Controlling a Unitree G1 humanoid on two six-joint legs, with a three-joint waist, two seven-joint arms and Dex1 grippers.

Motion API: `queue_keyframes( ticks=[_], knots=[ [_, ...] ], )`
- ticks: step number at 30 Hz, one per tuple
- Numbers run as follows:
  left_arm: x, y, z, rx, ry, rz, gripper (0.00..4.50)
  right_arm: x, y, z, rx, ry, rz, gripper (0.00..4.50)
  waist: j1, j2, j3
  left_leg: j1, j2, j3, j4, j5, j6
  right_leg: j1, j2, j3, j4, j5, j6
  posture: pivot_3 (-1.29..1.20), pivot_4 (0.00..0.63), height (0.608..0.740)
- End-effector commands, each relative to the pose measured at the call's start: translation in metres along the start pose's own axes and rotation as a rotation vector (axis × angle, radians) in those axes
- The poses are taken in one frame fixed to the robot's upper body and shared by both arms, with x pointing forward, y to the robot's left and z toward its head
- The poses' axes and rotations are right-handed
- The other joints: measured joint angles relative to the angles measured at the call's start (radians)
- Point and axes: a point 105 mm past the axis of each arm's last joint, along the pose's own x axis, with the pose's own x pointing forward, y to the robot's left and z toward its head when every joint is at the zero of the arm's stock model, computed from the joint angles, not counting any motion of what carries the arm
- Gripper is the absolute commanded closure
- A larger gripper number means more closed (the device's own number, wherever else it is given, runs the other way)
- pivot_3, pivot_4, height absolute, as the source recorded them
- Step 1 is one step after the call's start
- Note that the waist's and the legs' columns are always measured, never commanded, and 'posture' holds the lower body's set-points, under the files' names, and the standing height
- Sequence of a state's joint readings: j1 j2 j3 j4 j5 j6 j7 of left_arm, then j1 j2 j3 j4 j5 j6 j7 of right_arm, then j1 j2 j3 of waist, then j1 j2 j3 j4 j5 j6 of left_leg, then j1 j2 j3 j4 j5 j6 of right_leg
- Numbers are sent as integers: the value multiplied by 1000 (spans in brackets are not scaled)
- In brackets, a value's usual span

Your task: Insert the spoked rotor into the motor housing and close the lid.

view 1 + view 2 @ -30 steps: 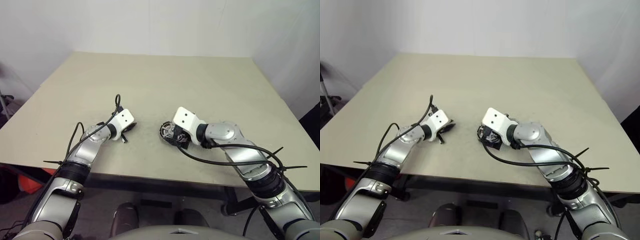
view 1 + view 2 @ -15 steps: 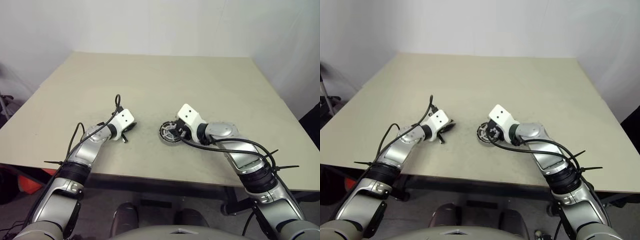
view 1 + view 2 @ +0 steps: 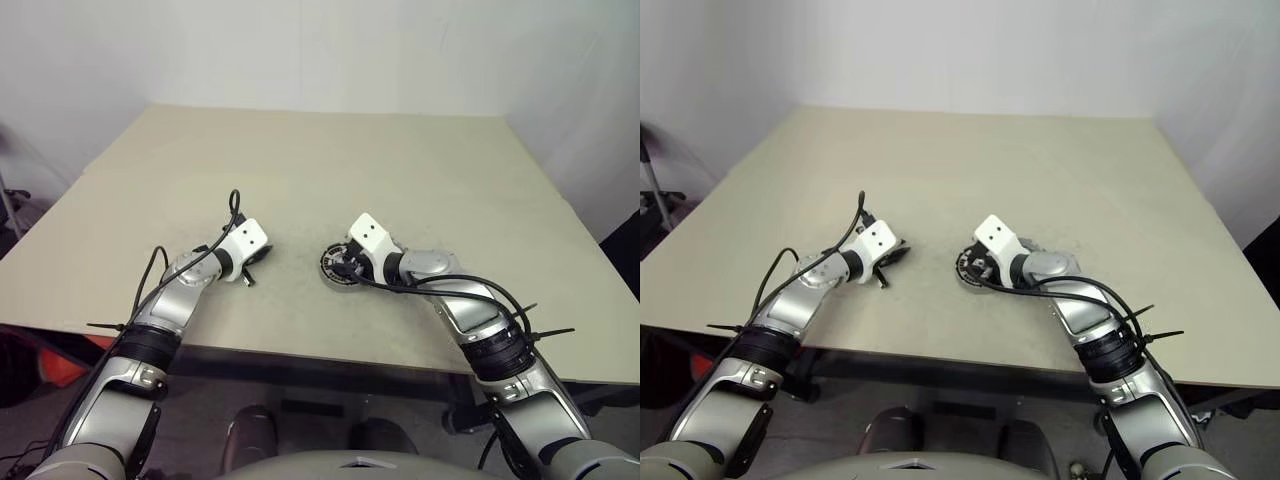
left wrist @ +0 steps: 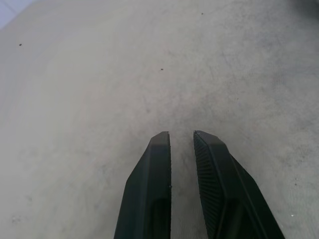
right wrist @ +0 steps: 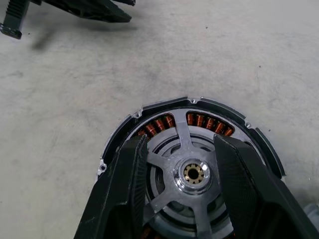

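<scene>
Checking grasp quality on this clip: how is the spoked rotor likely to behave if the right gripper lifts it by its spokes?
The spoked rotor looks like solid bright metal, so probably stiff and fairly heavy for its size. Its polished spokes may be slippery against the right gripper fingers. Sitting inside the motor housing, ringed by copper windings, it could resist lifting or tilt and catch.

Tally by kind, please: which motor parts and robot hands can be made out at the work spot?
spoked rotor: 1
motor housing: 1
robot hands: 2, the left hand and the right hand
Total: 4
</scene>
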State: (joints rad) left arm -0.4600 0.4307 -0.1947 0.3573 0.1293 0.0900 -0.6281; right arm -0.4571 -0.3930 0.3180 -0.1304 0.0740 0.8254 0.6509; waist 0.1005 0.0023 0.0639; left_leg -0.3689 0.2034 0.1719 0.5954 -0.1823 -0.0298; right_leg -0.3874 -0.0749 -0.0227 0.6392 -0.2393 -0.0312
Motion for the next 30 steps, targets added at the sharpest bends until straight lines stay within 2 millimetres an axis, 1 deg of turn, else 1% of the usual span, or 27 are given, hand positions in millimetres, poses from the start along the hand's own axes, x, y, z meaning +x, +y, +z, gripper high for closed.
queue_keyframes(
  ticks=[1,3,6,7,8,10,12,13,14,17,20,21,23,26,28,30],
  knots=[
    [-5,14,12,26,-35,44,3669,-8,-5,0,17,-1,-18,2386,0,0,0,1,0,0,0,-1,1,1,0,0,0,0,0,0,0,740],
    [-5,14,11,25,-35,45,3669,-14,-8,13,20,-57,-26,2386,0,0,0,1,0,0,0,0,1,1,0,0,0,-2,4,0,0,740],
    [-3,13,13,21,-41,46,3669,-28,-18,35,63,-140,-53,2386,-1,0,0,0,0,0,0,0,1,0,0,0,0,-1,2,0,0,740],
    [-2,12,14,19,-45,46,3669,-34,-22,39,86,-149,-66,2386,-1,0,0,-1,0,0,0,0,0,-1,0,0,0,0,0,0,0,740],
    [-1,12,15,15,-50,48,3669,-39,-27,38,75,-138,-94,2386,-1,0,0,-1,0,0,0,0,0,-1,0,0,0,0,0,0,0,740],
    [1,10,17,9,-57,50,3669,-45,-34,30,24,-89,-143,2386,1,0,0,-2,0,0,0,0,-1,-2,0,0,0,0,0,0,0,740],
    [3,8,20,3,-65,48,3669,-54,-38,10,-105,26,-177,2386,6,0,0,-2,0,0,-1,0,0,-1,0,0,-1,0,0,0,0,740],
    [3,6,20,-1,-70,46,3669,-59,-38,3,-161,65,-183,2386,10,0,0,-3,0,0,-1,0,1,-1,0,0,-2,0,1,0,0,740],
    [4,4,21,-6,-73,44,3669,-65,-38,1,-163,74,-181,2386,12,0,0,-3,-1,0,-1,-1,1,-1,0,0,-3,-1,1,0,0,740],
    [6,0,21,-14,-76,41,3669,-78,-43,4,-20,29,-200,2386,3,1,0,-2,0,0,-3,-1,1,-2,0,0,-4,-1,2,0,0,740],
    [8,-2,22,-19,-80,38,3669,-89,-51,-2,252,-14,-229,2386,-1,1,0,-2,0,0,-3,0,1,-2,1,0,-3,-1,1,0,0,740],
    [8,-3,22,-20,-81,37,3669,-93,-51,-5,329,-25,-230,2223,-1,1,0,-2,0,0,-3,0,1,-2,1,0,-3,-1,1,0,0,740],
    [9,-2,21,-21,-80,37,3669,-101,-43,-10,436,-34,-198,1808,1,1,0,-2,-1,0,-3,0,1,-2,0,0,-3,-1,1,0,0,740],
    [10,-2,20,-22,-79,35,3669,-108,-40,-23,695,-64,-188,807,3,1,0,-2,-1,0,-3,0,1,-1,0,0,-3,-1,1,0,0,740],
    [11,-4,20,-20,-81,23,3669,-107,-42,-31,872,-146,-162,92,3,1,0,-1,-1,0,-3,0,1,-2,0,0,-3,-1,1,0,0,740],
    [12,-6,20,-18,-83,16,3669,-107,-47,-35,975,-207,-171,39,3,1,0,-1,-1,0,-3,0,0,-2,0,0,-2,-1,1,0,0,740]
  ],
)
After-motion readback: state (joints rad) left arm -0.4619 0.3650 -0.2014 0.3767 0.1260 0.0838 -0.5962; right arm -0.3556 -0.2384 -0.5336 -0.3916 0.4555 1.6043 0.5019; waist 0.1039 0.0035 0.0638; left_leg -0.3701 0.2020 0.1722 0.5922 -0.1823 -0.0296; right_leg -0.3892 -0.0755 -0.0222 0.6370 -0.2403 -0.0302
